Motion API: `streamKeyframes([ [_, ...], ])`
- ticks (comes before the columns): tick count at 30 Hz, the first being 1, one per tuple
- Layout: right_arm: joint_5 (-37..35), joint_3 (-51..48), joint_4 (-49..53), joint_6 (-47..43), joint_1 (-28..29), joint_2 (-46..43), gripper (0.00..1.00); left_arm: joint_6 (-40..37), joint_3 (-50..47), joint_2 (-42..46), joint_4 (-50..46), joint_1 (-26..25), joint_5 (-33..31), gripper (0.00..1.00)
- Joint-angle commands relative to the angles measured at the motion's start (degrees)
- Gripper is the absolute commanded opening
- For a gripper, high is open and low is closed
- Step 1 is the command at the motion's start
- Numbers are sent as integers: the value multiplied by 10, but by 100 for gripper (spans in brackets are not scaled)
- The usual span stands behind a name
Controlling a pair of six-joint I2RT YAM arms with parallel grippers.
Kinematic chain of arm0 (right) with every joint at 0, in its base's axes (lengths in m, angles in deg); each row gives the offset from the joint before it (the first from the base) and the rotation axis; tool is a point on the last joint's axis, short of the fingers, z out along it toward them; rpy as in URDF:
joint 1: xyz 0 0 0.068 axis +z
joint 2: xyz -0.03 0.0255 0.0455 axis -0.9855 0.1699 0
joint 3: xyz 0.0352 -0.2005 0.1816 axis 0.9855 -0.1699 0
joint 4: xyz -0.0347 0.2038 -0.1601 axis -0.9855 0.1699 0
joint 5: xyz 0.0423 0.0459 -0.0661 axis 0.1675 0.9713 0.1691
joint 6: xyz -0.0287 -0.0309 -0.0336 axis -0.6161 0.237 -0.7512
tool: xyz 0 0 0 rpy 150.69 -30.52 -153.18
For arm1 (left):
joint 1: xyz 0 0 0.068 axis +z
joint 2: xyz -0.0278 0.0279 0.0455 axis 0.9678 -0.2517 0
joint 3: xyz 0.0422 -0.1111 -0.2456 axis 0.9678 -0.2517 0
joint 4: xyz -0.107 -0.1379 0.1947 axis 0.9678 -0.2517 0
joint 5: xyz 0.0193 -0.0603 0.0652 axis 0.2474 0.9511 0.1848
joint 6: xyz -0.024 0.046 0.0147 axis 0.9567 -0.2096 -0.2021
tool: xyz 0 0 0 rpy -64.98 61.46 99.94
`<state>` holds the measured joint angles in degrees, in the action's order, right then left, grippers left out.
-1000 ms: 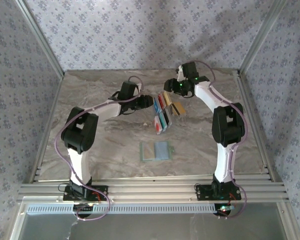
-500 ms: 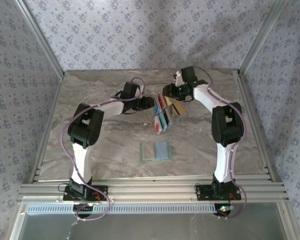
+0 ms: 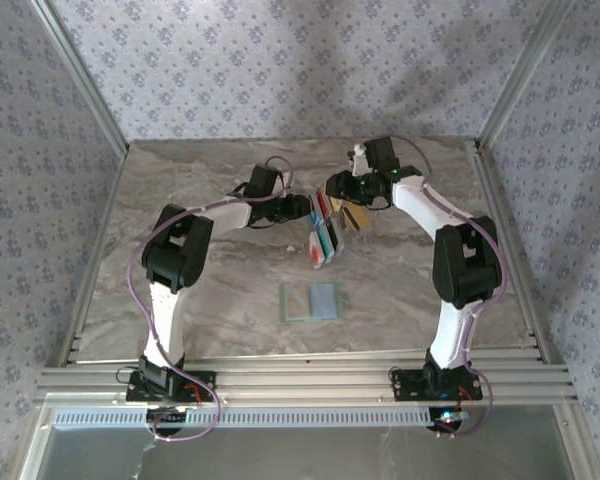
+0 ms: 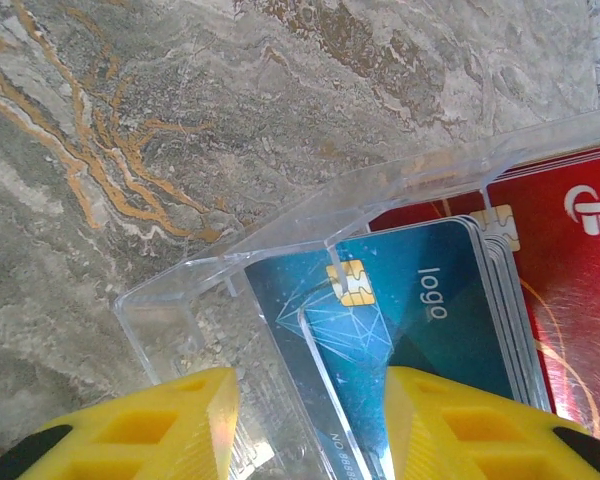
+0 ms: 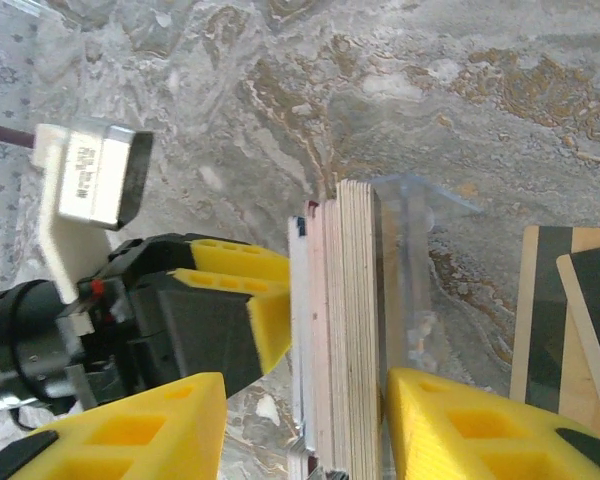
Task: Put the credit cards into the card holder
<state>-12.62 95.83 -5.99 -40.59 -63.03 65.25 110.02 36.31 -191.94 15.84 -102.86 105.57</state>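
I see the credit cards [image 3: 326, 226] bunched in tight leaning rows farther out, teal ones with gold chips against red, tan ones alongside, and the card holder [image 3: 302, 303], pale green, lying flat well apart, nearer to me

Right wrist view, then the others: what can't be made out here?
- Right wrist: the edge-on stack of thin credit cards hides its faces; the count is unreadable and the lower end is cut off by the frame.
- Left wrist: yellow fingers of the left gripper flank the clear plastic tray; the frame bottom cuts them, so contact is unclear.
- Top external: the pale sage-green squarish card holder is too small to show its opening.
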Motion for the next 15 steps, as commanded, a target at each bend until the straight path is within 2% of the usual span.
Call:
streamKeyframes([
  [1, 8, -5, -5, 3, 1, -14, 47, -12, 17, -11, -15, -6, -3, 43],
  [7, 4, -5, -3, 5, -1, -9, 43, -14, 18, -11, -17, -7, -4, 43],
  [15, -22, -12, -2, 8, -5, -21, 23, -15, 21, -13, -20, -7, -4, 43],
])
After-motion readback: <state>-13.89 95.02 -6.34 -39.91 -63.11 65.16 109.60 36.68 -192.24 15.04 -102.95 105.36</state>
